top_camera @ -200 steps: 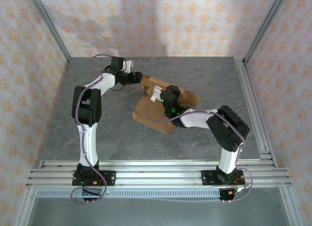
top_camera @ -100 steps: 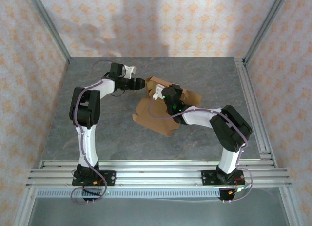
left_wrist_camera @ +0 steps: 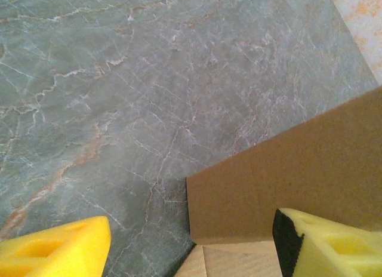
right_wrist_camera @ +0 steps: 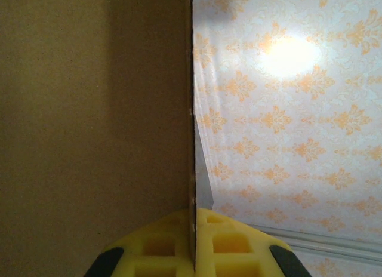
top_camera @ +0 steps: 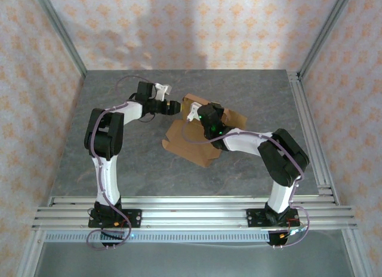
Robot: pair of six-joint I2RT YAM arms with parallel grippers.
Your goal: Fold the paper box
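Observation:
The paper box is a brown cardboard piece lying mid-table, with a flap raised along its far side. My right gripper stands over the box. In the right wrist view its yellow pads are pressed together on the thin edge of an upright cardboard flap. My left gripper sits just left of the raised flap. In the left wrist view it is open, and the flap's corner lies between its yellow fingertips, nearer the right one.
The grey marble tabletop has free room left of and in front of the box. Aluminium rails run along the right side and the near edge. Patterned walls close in the back and sides.
My left gripper has swung right and a little nearer, up to the box's raised flap. My right gripper has kept its hold on the flap and hardly moved.

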